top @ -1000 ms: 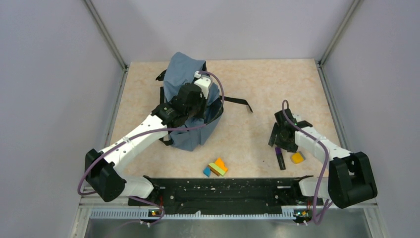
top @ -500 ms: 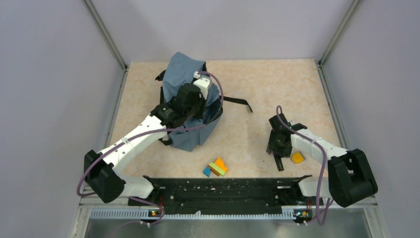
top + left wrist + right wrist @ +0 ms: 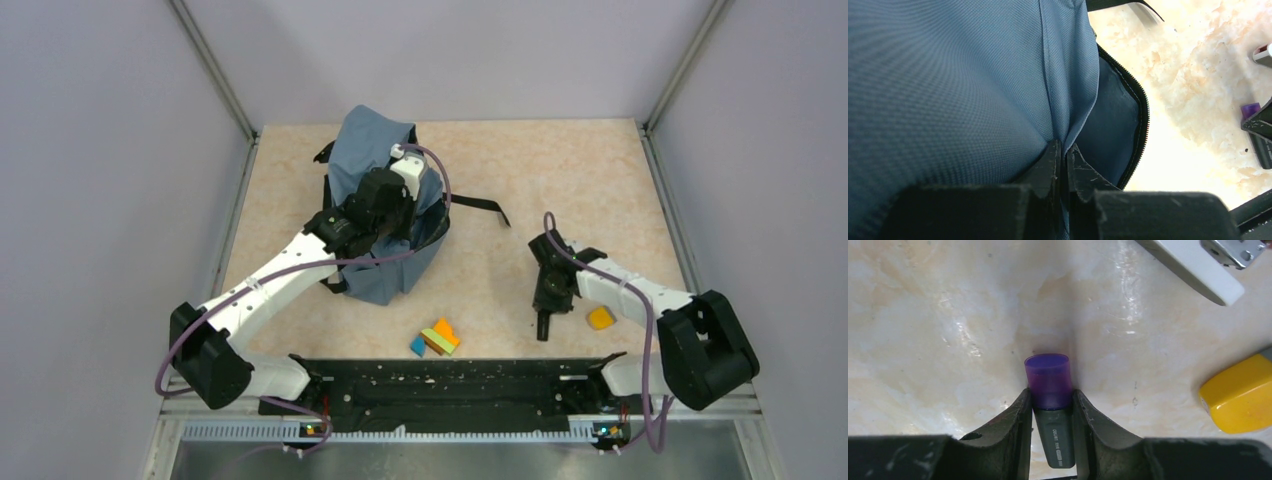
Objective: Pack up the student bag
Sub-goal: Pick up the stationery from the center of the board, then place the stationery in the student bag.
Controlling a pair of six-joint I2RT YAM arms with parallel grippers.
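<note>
The beige marbled table [image 3: 520, 170] takes up the whole stall. Left of its centre sits the student bag [image 3: 362, 150], a slumped slate-blue heap. One black strap [image 3: 482, 206] trails out toward the middle. The bag's zipper [image 3: 1143, 125] gapes on a dark lining.

The left arm reaches up over the bag. The left gripper [image 3: 1062, 150] has its fingers pressed tight together on a fold of the bag's fabric, right by the zipper edge.

On the right side, the right gripper [image 3: 1050, 397] points down at the table. Its two fingers sit narrow against both sides of a grey highlighter [image 3: 1048, 377] with a purple cap.

Near the front edge lies a small cluster of orange, green and blue blocks [image 3: 436, 338]. A yellow block [image 3: 1243, 397] lies just right of the highlighter. Beyond it is a white object [image 3: 1193, 265] with a metal fitting; I cannot tell what it is.
</note>
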